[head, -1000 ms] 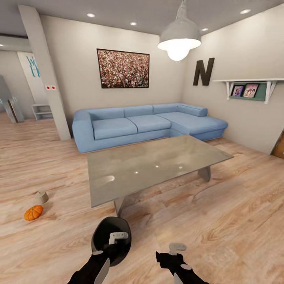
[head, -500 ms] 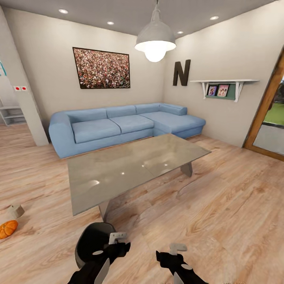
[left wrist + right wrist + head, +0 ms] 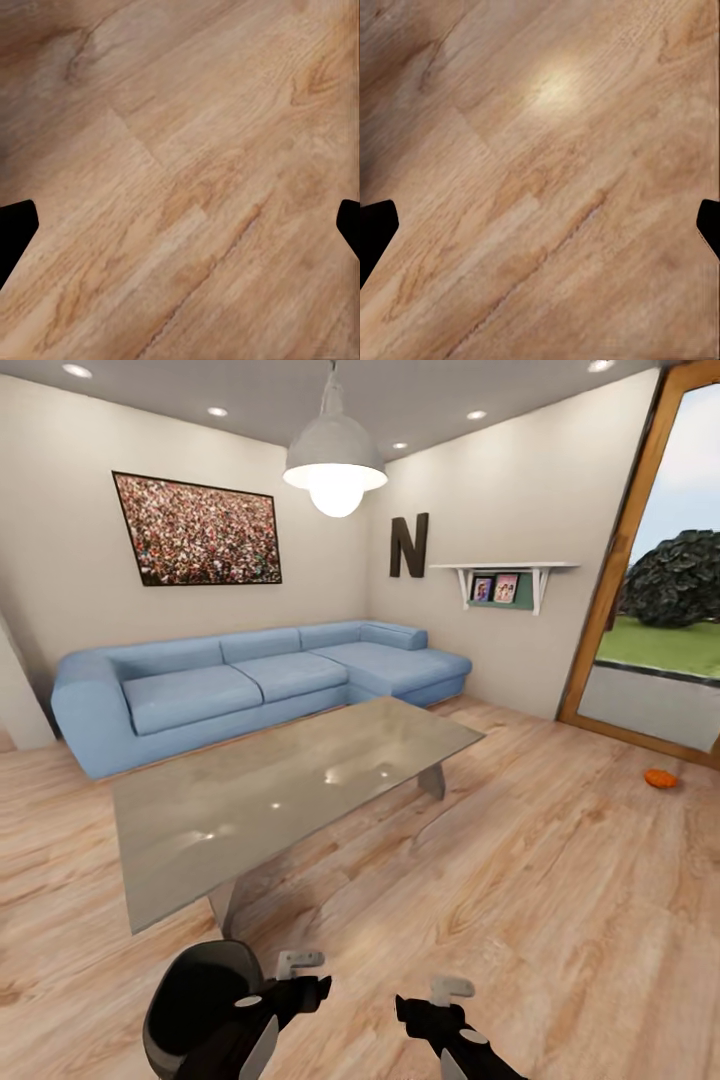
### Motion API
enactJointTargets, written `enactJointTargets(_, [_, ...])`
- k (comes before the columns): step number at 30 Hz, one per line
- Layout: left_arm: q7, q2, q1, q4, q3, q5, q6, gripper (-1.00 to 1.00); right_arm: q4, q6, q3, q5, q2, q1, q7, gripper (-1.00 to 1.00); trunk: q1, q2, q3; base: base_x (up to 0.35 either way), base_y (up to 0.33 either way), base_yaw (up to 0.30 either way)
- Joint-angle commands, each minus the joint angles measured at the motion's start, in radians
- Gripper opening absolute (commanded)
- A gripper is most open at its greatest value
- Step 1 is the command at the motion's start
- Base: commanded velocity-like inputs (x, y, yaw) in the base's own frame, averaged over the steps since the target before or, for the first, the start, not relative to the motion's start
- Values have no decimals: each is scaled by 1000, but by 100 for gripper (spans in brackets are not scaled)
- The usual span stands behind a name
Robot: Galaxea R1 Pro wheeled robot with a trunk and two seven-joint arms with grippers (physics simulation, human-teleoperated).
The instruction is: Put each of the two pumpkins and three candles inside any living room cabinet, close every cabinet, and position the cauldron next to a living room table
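The black cauldron (image 3: 195,1000) sits on the wood floor just off the near corner of the grey glass table (image 3: 280,790). My left gripper (image 3: 298,972) hangs beside it on its right, apart from it. In the left wrist view the left gripper (image 3: 180,225) is open, with only floorboards between its dark fingertips (image 3: 15,232). My right gripper (image 3: 448,995) is held low over the floor, and the right wrist view shows it (image 3: 540,225) open and empty too. One orange pumpkin (image 3: 660,778) lies on the floor far right, by the glass door. Candles and cabinet are out of view.
A blue corner sofa (image 3: 250,680) lines the back wall behind the table. A wood-framed glass door (image 3: 650,600) stands at the right. A pendant lamp (image 3: 335,460) hangs over the table. Open floor stretches between the table and the door.
The camera has swung to the right. The pumpkin and candle at the left have slid out of the picture, and the door with another pumpkin has come in. Both arms keep their pose.
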Motion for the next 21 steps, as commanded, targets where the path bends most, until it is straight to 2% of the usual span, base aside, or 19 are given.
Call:
enactJointTargets(1, [-2,0,0,-2,0,5,7,100,1,-4,0,-10,0,-1,-1,100,0,0,-1,0,0,-290])
enactJointTargets(21, [-2,0,0,2,0,4,7,100,4,-3,0,-12,0,-1,-2,100,0,0,-1,0,0,-290])
